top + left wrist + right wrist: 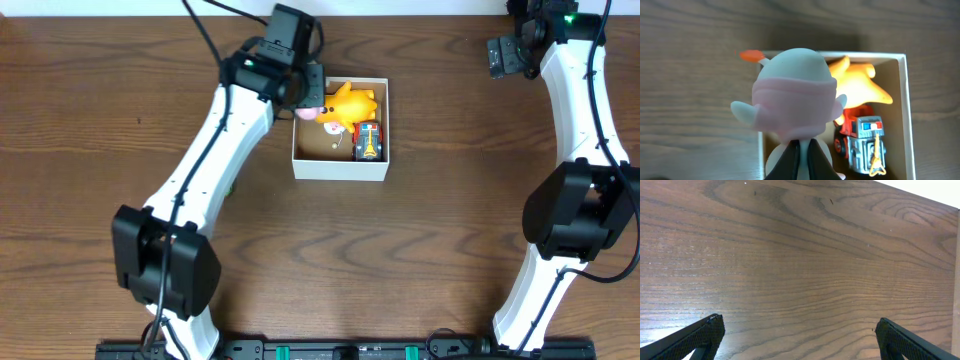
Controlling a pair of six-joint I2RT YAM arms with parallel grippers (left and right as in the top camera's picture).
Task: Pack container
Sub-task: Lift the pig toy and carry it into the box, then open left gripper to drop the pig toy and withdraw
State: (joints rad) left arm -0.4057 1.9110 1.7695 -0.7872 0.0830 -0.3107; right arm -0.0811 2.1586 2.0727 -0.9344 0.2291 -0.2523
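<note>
The container is a white-walled square box with a brown inside, at the table's upper middle. It holds a yellow plush toy and a red and grey toy truck. My left gripper hangs over the box's left wall, shut on a white figure with a pink band. The left wrist view shows the fingers pinching the figure's thin lower part above the container's left wall, with the plush and truck to the right. My right gripper is open and empty over bare wood at the far right.
The wooden table surrounds the container. The left arm reaches from the front left up to the box. The right arm stands along the right edge. A pale strip shows at the table's far edge.
</note>
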